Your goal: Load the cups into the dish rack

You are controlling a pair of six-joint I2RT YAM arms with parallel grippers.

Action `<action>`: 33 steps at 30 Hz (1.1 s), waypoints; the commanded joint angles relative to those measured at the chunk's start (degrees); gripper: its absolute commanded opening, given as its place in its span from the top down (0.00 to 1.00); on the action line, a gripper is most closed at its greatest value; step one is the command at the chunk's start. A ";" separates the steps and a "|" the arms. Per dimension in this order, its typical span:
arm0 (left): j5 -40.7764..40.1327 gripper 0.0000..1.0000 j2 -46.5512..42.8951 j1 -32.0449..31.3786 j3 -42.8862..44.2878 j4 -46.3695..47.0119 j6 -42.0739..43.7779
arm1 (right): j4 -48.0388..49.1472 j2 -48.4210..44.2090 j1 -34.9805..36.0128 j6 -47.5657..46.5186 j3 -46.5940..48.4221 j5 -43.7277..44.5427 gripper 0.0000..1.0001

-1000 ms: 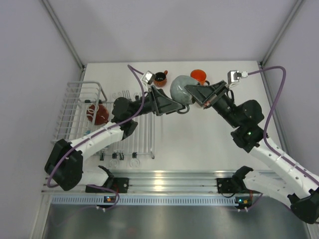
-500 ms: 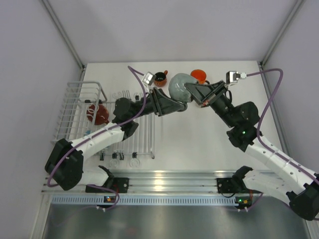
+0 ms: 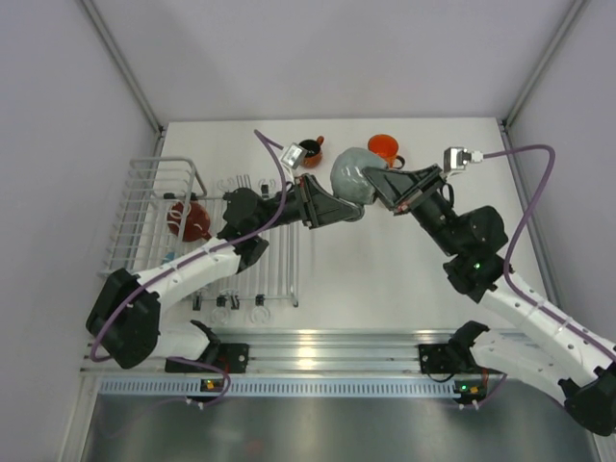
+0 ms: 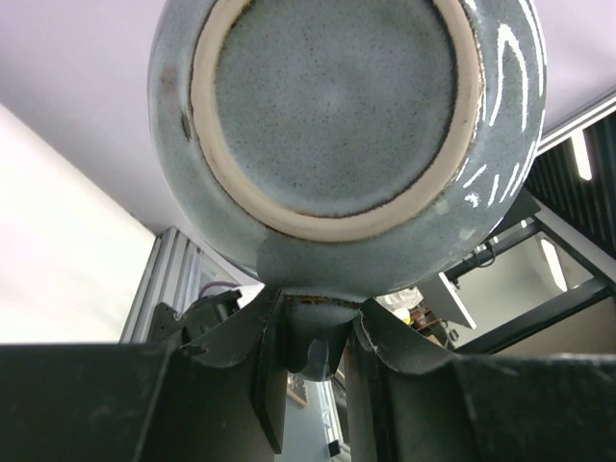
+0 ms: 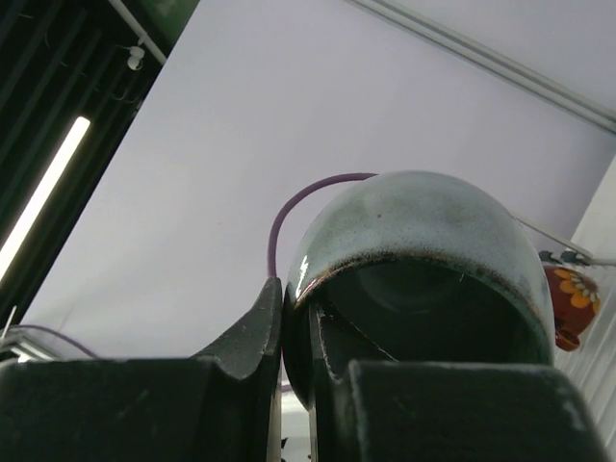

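Observation:
A grey-blue cup (image 3: pixel 352 173) hangs in the air above the table's back middle, held between both arms. My right gripper (image 3: pixel 373 179) is shut on its rim (image 5: pixel 327 274), one finger inside the cup (image 5: pixel 423 231) and one outside. My left gripper (image 3: pixel 354 210) comes from the left, and its fingers (image 4: pixel 236 337) press both sides of the handle (image 4: pixel 318 332) under the cup's round base (image 4: pixel 337 106). A red cup (image 3: pixel 190 219) lies in the white dish rack (image 3: pixel 144 188). A small dark red cup (image 3: pixel 310 149) and an orange cup (image 3: pixel 385 146) stand at the back.
The rack's low slatted section (image 3: pixel 274 265) lies under my left arm, with its prongs at the near edge. The red flowered cup (image 5: pixel 566 298) shows at the right edge of the right wrist view. Walls close the table at the back and on both sides.
My left gripper's fingers have closed in on the grey-blue cup's handle. The cup and both arms have barely moved. The right gripper keeps its hold on the rim.

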 commanded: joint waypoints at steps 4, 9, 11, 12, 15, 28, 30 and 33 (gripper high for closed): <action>-2.03 1.00 -6.17 -0.68 2.74 -9.61 8.53 | -8.72 -7.38 0.64 -11.24 -1.21 4.12 0.71; -3.09 1.00 -7.14 0.02 4.23 -16.65 12.07 | -14.96 -9.32 0.37 -15.02 0.80 4.29 0.50; -2.92 1.00 -7.23 0.37 4.67 -18.06 13.12 | -16.90 -9.41 0.29 -15.72 1.16 4.21 0.44; -3.09 1.00 -7.32 0.46 4.76 -19.55 13.47 | -17.43 -9.58 0.29 -16.08 1.25 4.47 0.43; -3.88 1.00 -8.28 1.34 4.15 -21.23 14.62 | -18.04 -10.29 0.11 -16.95 0.81 5.44 0.41; -6.07 1.00 -10.48 4.07 7.21 -30.79 20.32 | -22.35 -12.39 -0.24 -18.80 0.37 5.44 0.39; -9.05 1.00 -11.18 4.42 8.53 -37.65 24.26 | -22.97 -13.10 -0.24 -18.80 0.02 5.35 0.39; -13.44 1.00 -12.59 4.51 10.56 -45.91 29.10 | -23.75 -13.89 -0.16 -19.15 -0.24 5.09 0.40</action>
